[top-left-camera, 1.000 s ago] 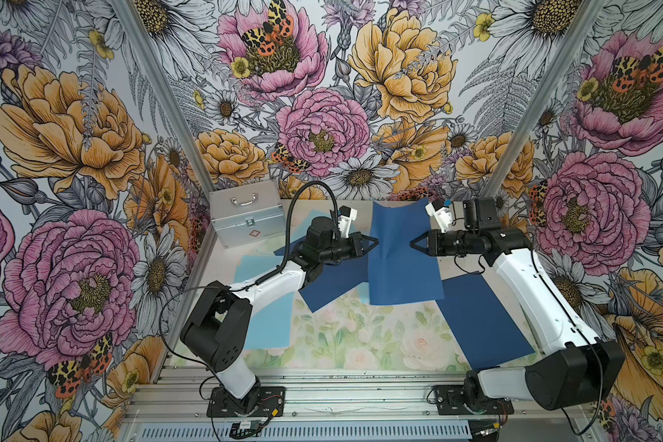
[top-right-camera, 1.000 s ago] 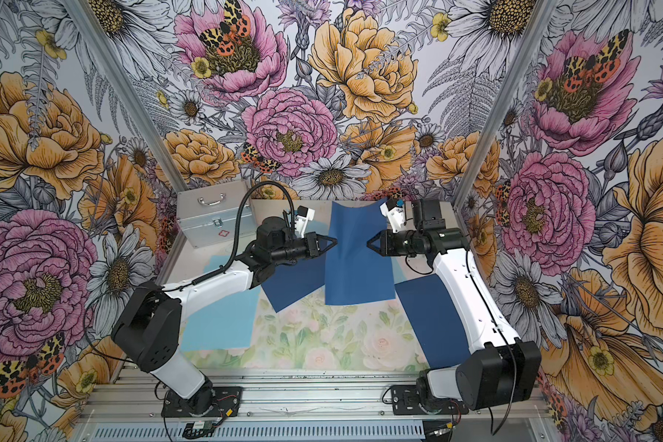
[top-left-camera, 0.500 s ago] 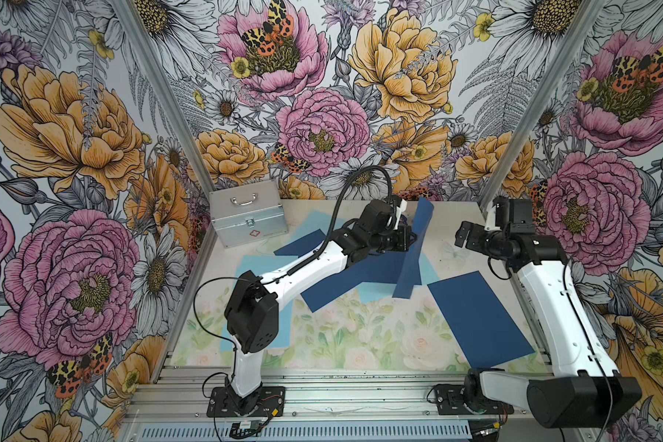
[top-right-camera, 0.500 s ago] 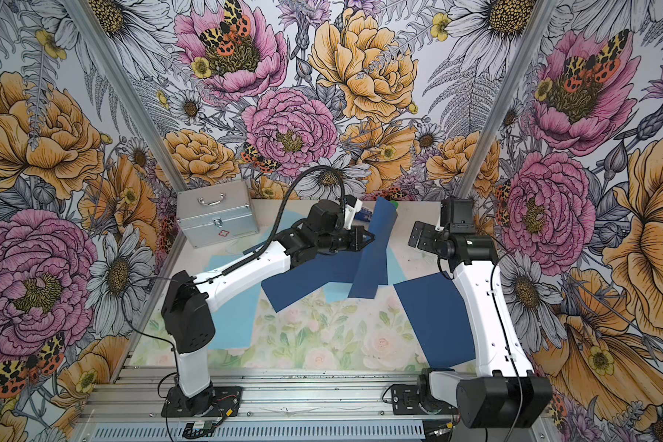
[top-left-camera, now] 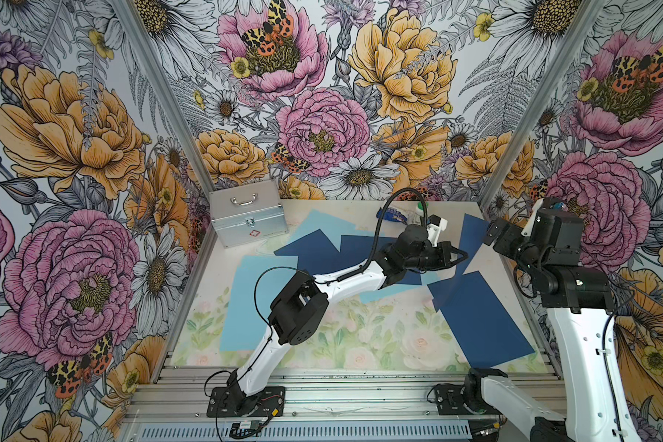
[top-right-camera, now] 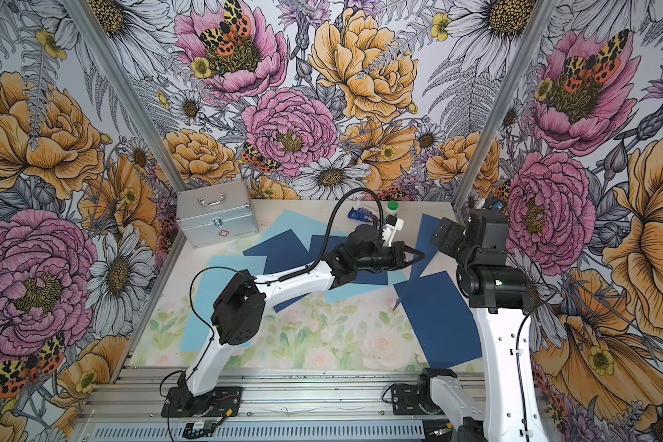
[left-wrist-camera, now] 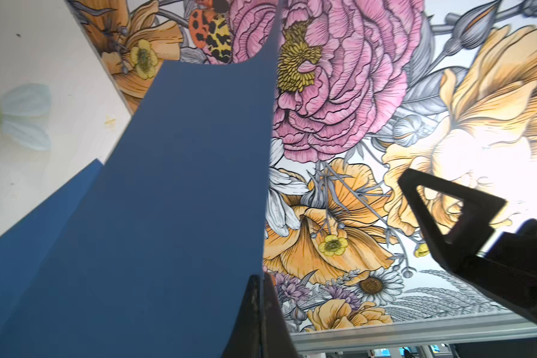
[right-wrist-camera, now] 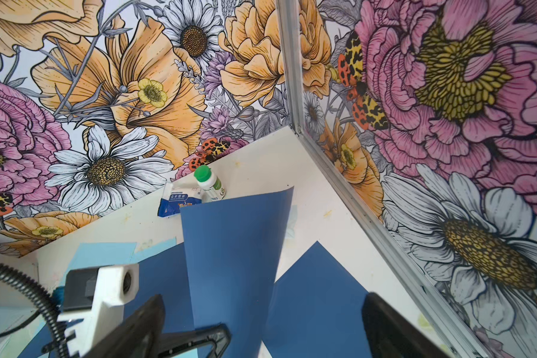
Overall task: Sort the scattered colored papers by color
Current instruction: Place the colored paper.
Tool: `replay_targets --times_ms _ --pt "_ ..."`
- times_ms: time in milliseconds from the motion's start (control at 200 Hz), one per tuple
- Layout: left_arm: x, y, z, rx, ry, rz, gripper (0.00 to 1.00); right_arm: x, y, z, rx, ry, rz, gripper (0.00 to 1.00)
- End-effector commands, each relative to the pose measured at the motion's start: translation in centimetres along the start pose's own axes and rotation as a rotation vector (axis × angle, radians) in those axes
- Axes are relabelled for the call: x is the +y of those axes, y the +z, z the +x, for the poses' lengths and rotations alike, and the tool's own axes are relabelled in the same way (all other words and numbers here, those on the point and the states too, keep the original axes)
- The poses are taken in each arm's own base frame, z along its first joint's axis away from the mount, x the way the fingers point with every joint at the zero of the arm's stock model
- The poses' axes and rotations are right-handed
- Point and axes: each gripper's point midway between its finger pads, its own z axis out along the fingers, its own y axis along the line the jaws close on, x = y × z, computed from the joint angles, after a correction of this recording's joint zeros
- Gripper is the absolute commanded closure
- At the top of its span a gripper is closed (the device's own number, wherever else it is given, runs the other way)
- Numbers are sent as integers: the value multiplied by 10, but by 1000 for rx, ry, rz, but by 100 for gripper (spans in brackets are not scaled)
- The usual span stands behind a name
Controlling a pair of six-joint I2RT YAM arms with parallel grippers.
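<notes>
The left gripper (top-left-camera: 461,255) is pinching the edge of a dark navy paper sheet (top-left-camera: 469,243), holding it tilted up just beside the large navy sheet (top-left-camera: 479,313) lying flat. The right gripper (right-wrist-camera: 261,325) is standing wide, empty, nearby. Judged step: carrying navy to navy; next, lowering it squarely onto that sheet.

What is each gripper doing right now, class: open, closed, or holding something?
Left gripper: closed on a dark navy sheet, held up on edge.
Right gripper: open, holding nothing.
</notes>
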Motion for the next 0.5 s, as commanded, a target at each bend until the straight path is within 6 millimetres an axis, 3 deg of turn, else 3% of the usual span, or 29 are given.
replay_targets --times_ms 0,130,350,495 --pt "-73 -14 -26 -181 -179 411 100 -6 0 -2 -12 33 25 0" --pt "-41 0 -15 -288 -440 510 100 -10 16 16 51 35 33 0" --pt "39 31 36 -351 -523 159 100 -26 36 64 165 60 67 0" --pt "100 42 81 -338 -541 -168 100 -32 56 106 277 66 70 1"
